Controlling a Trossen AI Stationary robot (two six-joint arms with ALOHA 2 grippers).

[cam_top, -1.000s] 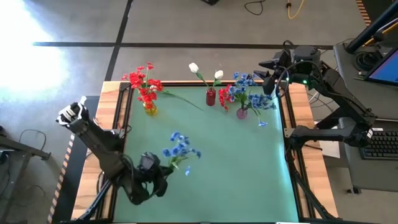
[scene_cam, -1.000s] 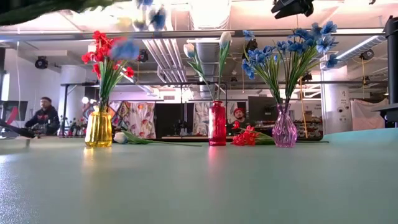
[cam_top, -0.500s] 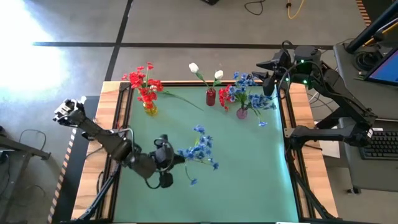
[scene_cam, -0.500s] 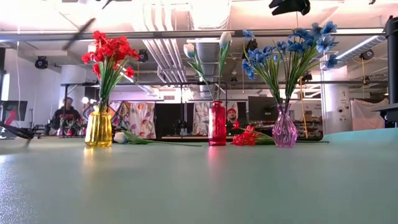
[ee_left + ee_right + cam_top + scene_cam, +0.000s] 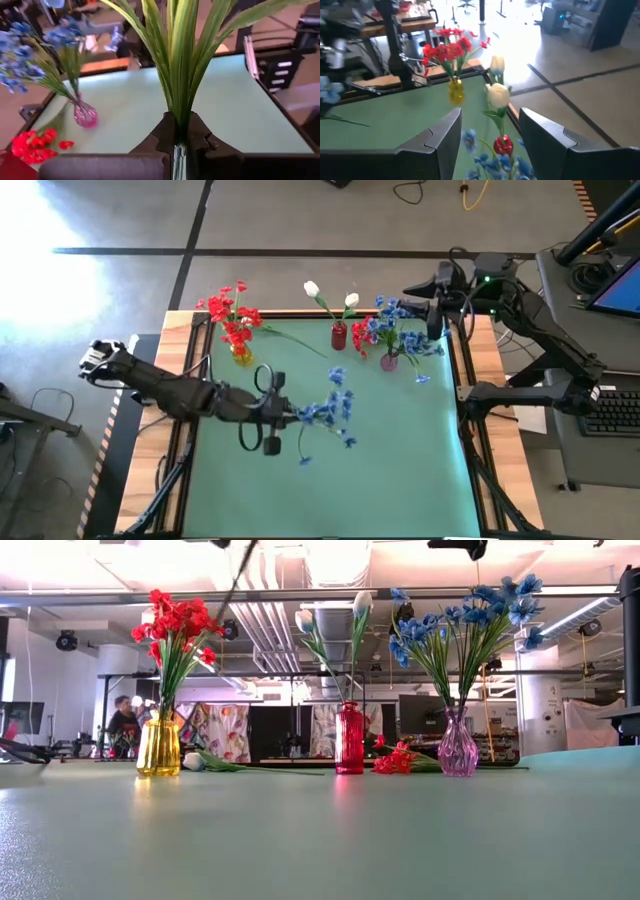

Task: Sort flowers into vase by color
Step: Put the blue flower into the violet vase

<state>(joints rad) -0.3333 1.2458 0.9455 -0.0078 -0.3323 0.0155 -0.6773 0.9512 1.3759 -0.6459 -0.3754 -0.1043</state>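
The step in hand is a carry: a blue spray (image 5: 330, 408) is in the air over the middle of the table (image 5: 400, 470), and by the look of it is bound for the pink vase (image 5: 388, 361) at the far edge, where other blue flowers (image 5: 405, 335) already stand. The left gripper (image 5: 272, 416) is clamped tight on the stems, as the left wrist view shows, with green blades fanning up out of its fingers (image 5: 165, 135). The next move, as I judge it, calls for swinging the spray across to the pink vase, tipping it so the stems point down, and threading them into a narrow neck already crowded.

The right gripper (image 5: 436, 308) hangs above the far right corner, just beside the blue bunch, fingers apart and empty.

Red flowers (image 5: 232, 320) fill the yellow vase (image 5: 241, 355); white buds (image 5: 330, 295) stand in the red vase (image 5: 339, 336). A loose red sprig (image 5: 361, 338) lies between the red and pink vases, and a white flower (image 5: 215, 762) lies by the yellow vase.
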